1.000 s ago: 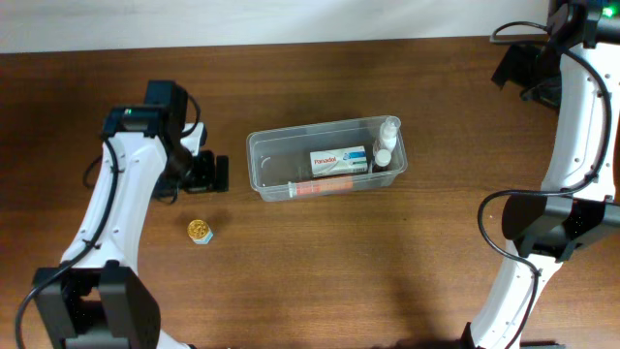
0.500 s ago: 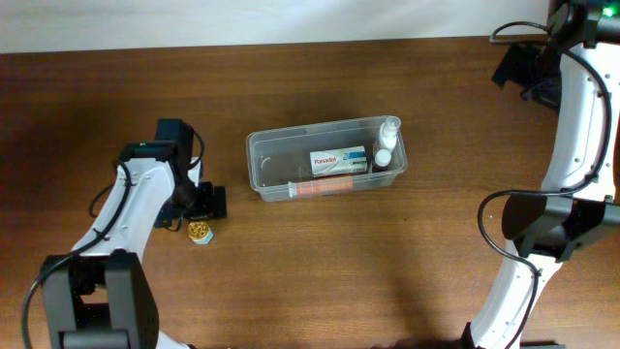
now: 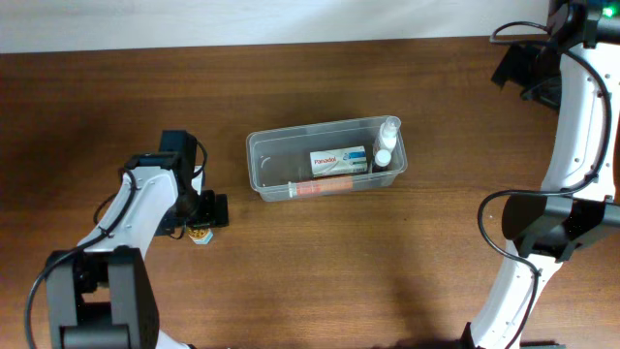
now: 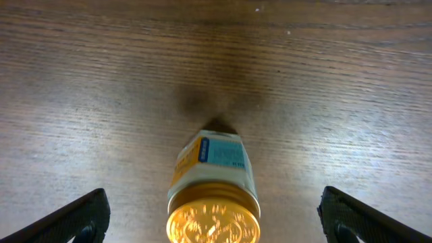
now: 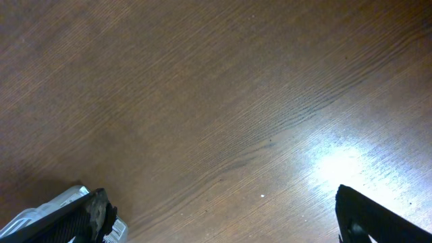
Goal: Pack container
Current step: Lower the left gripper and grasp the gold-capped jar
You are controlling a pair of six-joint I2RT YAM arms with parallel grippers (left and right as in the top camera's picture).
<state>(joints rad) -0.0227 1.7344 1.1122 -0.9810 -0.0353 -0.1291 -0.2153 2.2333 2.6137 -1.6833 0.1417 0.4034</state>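
Observation:
The container (image 3: 279,161) is a clear plastic tub in the middle of the table. It holds a white Panadol box (image 3: 338,161), two small white bottles (image 3: 386,143) at its right end and a thin red item (image 3: 324,186) along its front wall. A small jar with a gold lid (image 3: 201,236) stands on the table to the left of the tub. My left gripper (image 3: 202,221) is over it. In the left wrist view the jar (image 4: 212,192) stands between the open fingers (image 4: 214,226), untouched. My right gripper (image 3: 516,66) is open and empty at the far right back (image 5: 223,219).
The table is dark brown wood (image 3: 387,262). A silvery thing (image 5: 42,214) shows at the lower left edge of the right wrist view, beside the finger. A bright light patch (image 5: 341,165) lies on the wood there.
My left arm has swung toward the table's front, bringing its gripper down from beside the tub to over the gold-lidded jar. The right arm and the tub's contents have not moved.

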